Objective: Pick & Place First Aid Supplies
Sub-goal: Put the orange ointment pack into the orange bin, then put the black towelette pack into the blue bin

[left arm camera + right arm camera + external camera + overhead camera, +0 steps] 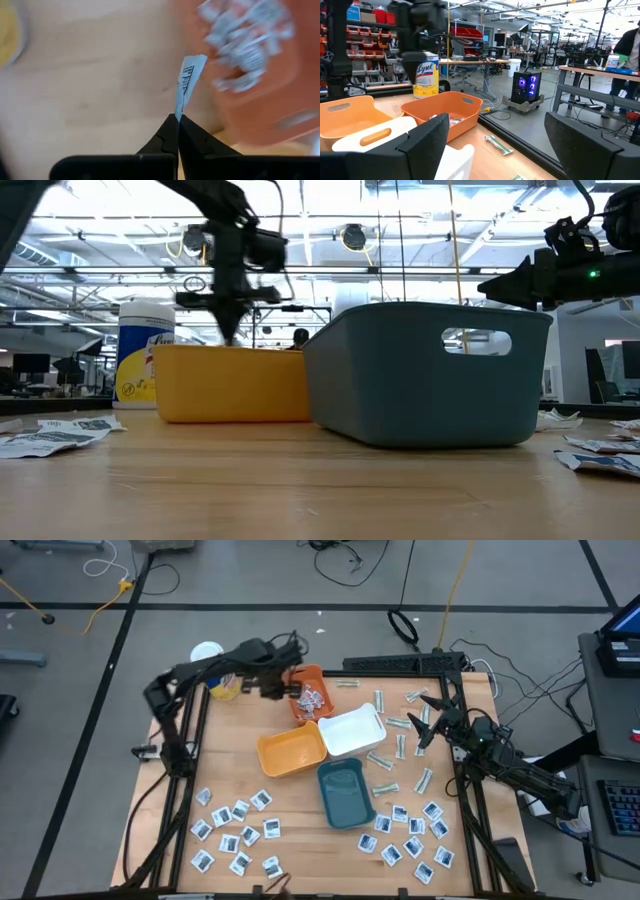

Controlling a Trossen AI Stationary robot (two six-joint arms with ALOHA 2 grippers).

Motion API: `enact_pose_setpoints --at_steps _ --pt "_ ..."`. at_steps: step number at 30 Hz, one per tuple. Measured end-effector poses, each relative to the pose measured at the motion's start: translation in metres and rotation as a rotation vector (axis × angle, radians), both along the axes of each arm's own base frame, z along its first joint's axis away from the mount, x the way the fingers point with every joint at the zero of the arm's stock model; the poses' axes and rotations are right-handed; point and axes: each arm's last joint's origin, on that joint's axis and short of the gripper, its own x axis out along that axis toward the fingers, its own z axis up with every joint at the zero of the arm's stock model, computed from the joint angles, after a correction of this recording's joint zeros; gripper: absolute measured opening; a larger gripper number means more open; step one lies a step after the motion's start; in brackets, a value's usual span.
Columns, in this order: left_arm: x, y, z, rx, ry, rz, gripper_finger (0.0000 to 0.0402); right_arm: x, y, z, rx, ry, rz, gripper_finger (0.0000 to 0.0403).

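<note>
My left gripper points down, shut on one white sachet with dark print. It hangs over bare wood beside the reddish-orange tray, which has several sachets in it. More sachets lie flat on the table at near left and near right. Pale strips lie on the right. My right gripper waits at the right side, open, holding nothing. My left gripper pinches the sachet's edge between its two fingertips, from above, pointing down. The sachet shows edge-on, sticks out past the fingertips, and is lifted clear of the table.
A yellow-orange tray, a white tray and a teal tray stand together mid-table. A white-lidded canister with a yellow label stands at far left. A black frame edges the table.
</note>
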Motion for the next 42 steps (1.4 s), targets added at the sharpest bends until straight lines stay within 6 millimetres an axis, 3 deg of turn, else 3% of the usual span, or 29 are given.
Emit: enact_pose_setpoints --at_steps 6,12,23,27,32,42 --pt "0.037 0.023 0.004 0.013 -0.077 -0.071 0.0001 0.000 0.000 0.000 0.000 0.000 0.000 0.0322" --pt "0.057 0.038 0.000 0.015 -0.130 -0.084 0.0000 0.000 0.000 0.000 0.000 0.000 0.000 0.0322" --pt "0.077 0.048 -0.048 -0.054 -0.109 -0.096 0.0001 0.000 0.000 0.000 0.000 0.000 0.000 0.0322" --pt "0.080 0.046 -0.054 -0.096 -0.123 -0.122 0.0007 0.000 0.000 0.000 0.000 0.000 0.000 0.0322" --pt "0.080 0.046 -0.054 -0.091 -0.124 -0.148 0.0056 0.000 0.000 0.000 0.000 0.000 0.000 0.0322" --pt "0.076 0.047 -0.045 -0.094 -0.146 -0.181 0.0211 0.000 0.000 0.000 0.000 0.000 0.000 0.0322"
